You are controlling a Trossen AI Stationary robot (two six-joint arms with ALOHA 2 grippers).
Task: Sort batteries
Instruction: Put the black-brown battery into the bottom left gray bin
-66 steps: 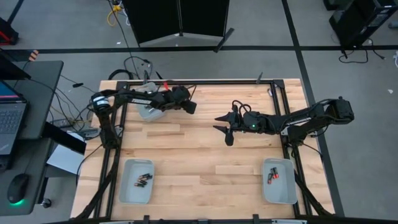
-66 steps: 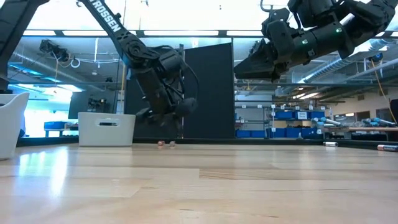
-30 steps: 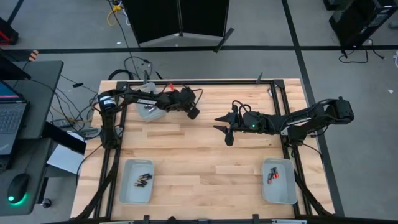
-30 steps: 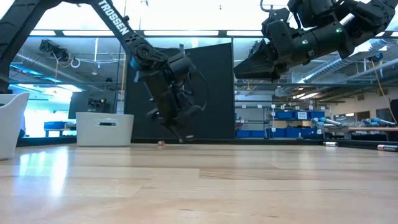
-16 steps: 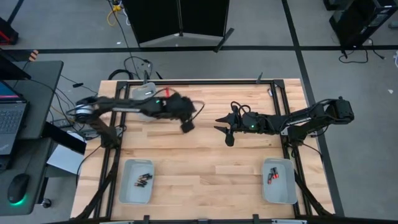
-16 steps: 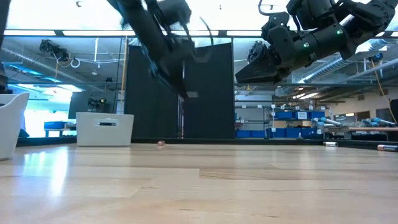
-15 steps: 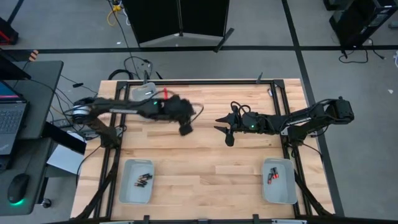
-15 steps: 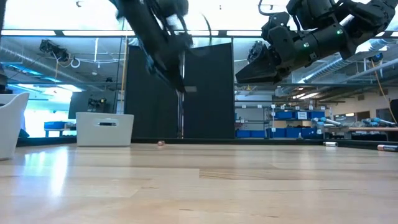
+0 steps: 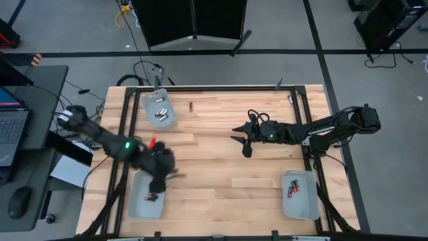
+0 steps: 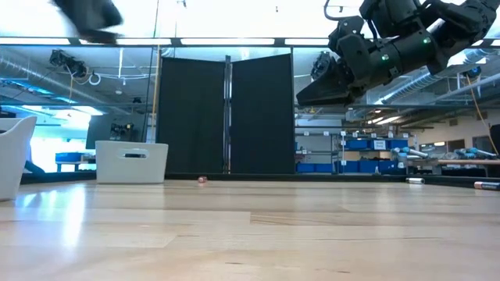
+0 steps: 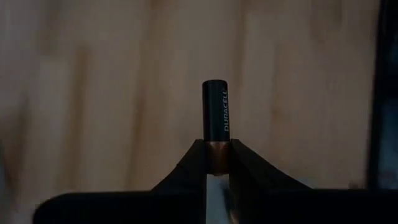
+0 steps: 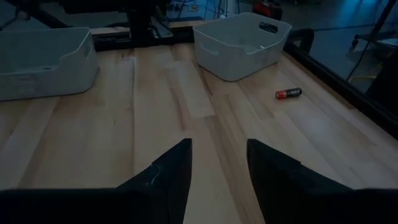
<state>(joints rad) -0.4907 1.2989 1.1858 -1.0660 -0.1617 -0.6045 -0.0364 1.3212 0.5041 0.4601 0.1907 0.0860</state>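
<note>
Swung from the far tray (image 9: 159, 109) to the near-left tray (image 9: 134, 207), the left tool (image 9: 158, 186) pinches a battery (image 11: 216, 118) above it; at mid-surface (image 9: 221, 167) the right tool (image 9: 241, 137) hovers, fingers (image 12: 166, 177) parted, empty

surface: wooden counter (image 9: 221, 167) | lying on it: three pale grey trays, far-left (image 9: 159, 108), near-left (image 9: 146, 195), near-right (image 9: 300, 194) | one loose battery (image 9: 190, 106) sitting near the far edge, beside the far-left tray
</note>
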